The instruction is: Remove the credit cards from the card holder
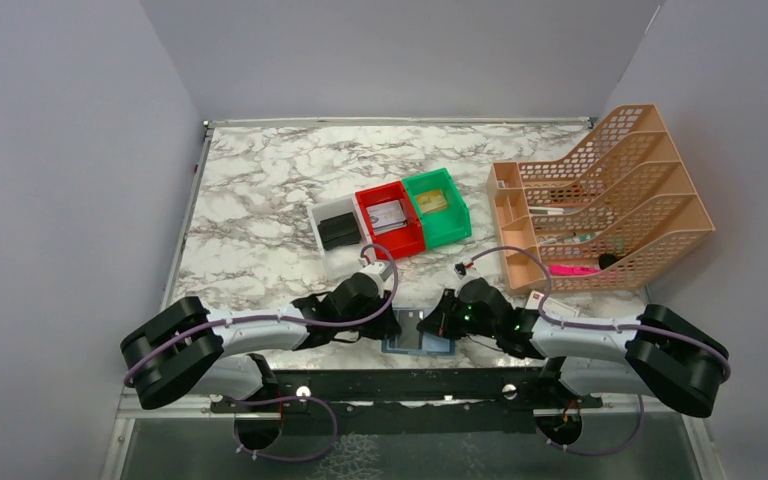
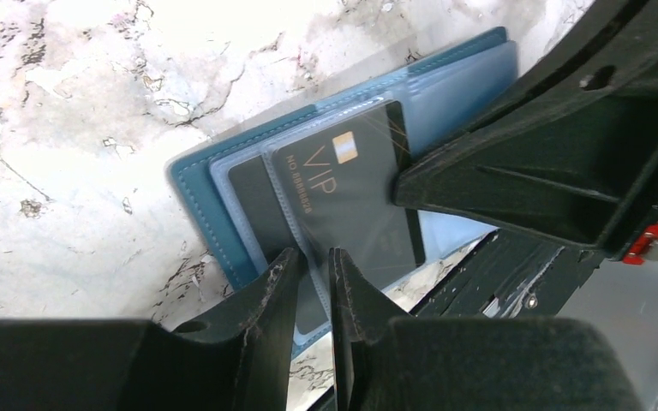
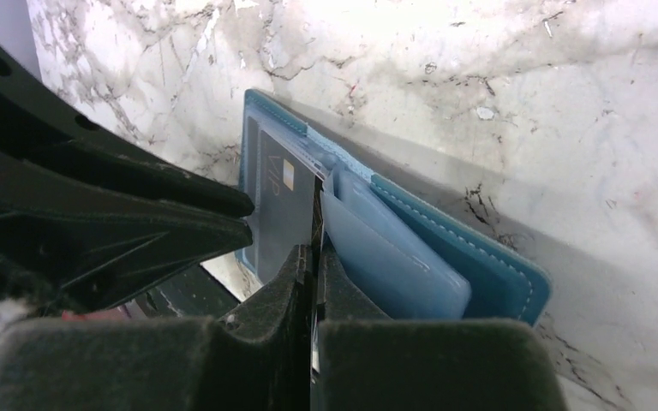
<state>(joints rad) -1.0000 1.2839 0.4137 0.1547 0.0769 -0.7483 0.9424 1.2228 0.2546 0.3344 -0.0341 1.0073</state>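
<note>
Card holder [image 1: 418, 343] open between left end effector [image 2: 313, 261] and right end effector [image 3: 315, 257], the right one pinched on a sleeve [image 2: 284, 184]

My marble-patterned bench [image 1: 260, 200] carries the teal card holder [image 1: 418, 345], lying open at the middle of the near edge. Mid-bench I see three bins side by side: white bin [image 1: 332, 209], red bin [image 1: 406, 247], green bin [image 1: 450, 232]. A peach file rack [image 1: 650, 150] stands along the right edge.
</note>
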